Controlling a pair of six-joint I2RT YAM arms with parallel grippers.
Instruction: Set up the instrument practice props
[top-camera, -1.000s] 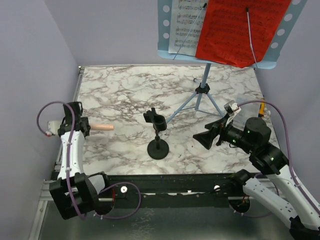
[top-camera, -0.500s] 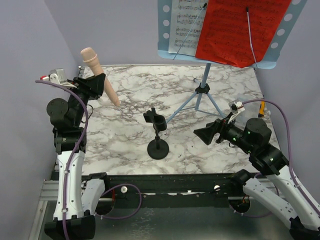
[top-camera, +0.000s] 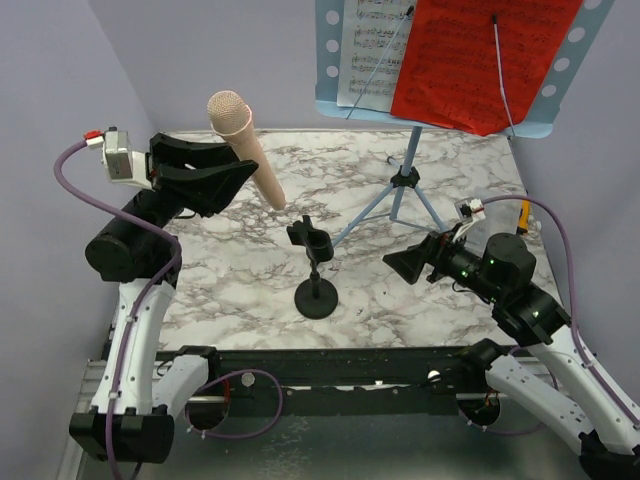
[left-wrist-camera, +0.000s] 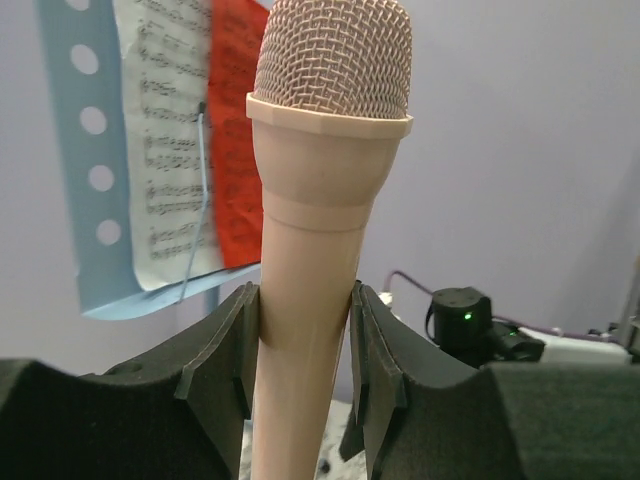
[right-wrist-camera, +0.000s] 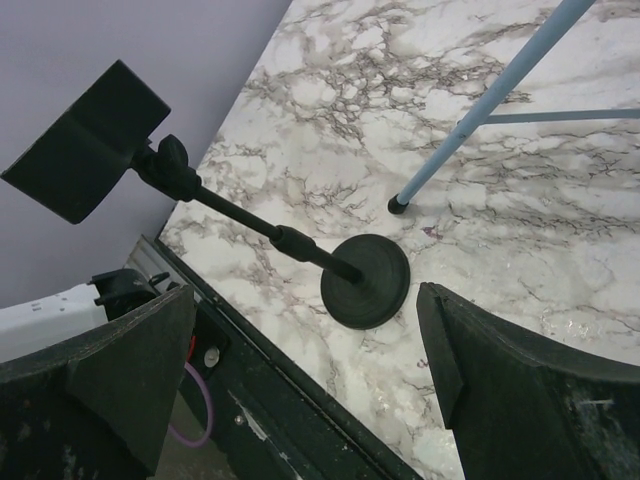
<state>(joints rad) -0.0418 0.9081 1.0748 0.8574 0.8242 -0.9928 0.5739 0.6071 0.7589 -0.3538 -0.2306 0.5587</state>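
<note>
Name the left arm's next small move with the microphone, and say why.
Probably carry the microphone to the right and down toward the clip of the black stand. The left gripper holds it by the handle, head up, well above the table, and the clip is empty.

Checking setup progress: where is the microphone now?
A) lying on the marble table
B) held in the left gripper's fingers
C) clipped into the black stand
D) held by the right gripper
B: the left gripper clamps the microphone between its fingers, while the black stand has an empty clip.
</note>
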